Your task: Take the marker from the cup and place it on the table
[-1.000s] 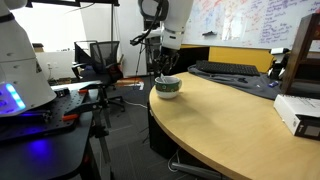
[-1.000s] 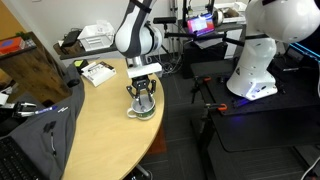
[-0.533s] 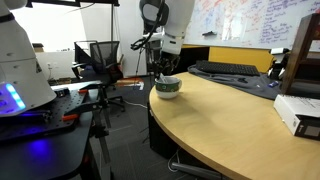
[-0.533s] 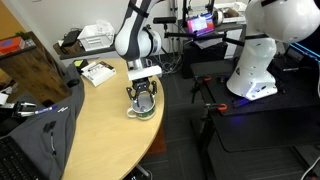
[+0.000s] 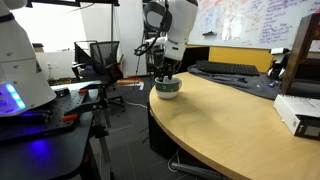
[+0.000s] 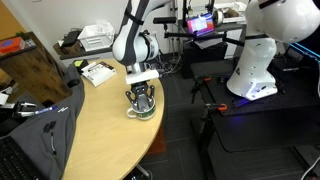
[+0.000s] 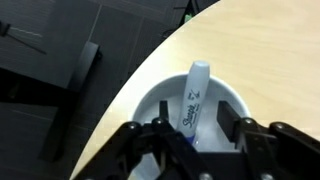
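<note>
Marker (image 7: pixel 193 98) leans inside the cup (image 7: pixel 150 102) at the surface's (image 7: pixel 270 40) curved edge. We see it directly between the spread, empty fingers of our end effector (image 7: pixel 195 140), its long axis running near-to-far, crosswise to their closing line.

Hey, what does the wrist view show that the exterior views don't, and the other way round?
Only the wrist view: the marker leaning inside the cup, between the open jaws. Only the exterior views: the arm, and the whole table, wide and curved, with a white box on it. Both: the gripper right at the cup, which sits near the table edge.
</note>
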Robot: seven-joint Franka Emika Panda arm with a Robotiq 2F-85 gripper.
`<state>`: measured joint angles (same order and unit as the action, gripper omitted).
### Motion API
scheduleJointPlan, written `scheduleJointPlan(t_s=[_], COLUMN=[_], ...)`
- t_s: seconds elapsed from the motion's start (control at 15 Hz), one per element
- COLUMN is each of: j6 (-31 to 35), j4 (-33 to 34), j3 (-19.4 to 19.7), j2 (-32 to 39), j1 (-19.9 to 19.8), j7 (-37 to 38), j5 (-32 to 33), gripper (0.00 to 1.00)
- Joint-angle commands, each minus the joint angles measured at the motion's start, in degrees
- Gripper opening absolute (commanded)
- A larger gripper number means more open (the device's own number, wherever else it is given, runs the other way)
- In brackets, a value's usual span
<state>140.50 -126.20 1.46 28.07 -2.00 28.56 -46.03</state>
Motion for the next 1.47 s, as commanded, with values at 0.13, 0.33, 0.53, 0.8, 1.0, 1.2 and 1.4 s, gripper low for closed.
scheduleJointPlan(t_s=[0.13,0.33,0.53,0.8,1.0,1.2,1.4], j6=[-0.35,-1.89,-5.65,-16.05,-10.38,-2.42,5.67], j4=[2.14,1.19,-0.17,-1.99,-2.81,-0.01,4.02], j3=[-0.49,-0.24,-0.51,0.38,1.4,0.52,1.72], j2=[2.13,0.02,-3.96,-12.52,-17.23,-15.61,-10.34], j1=[-0.79,-1.26,-2.97,-4.35,-0.91,2.26,6.53], j7=[-1.46,-1.63,-3.26,-8.42,-4.44,1.93,13.37], j5=[-2.14,-1.74,-2.5,-3.04,3.88,13.29,25.97], gripper=[0.27,0.03,0.06,0.06,0.06,0.06,0.06])
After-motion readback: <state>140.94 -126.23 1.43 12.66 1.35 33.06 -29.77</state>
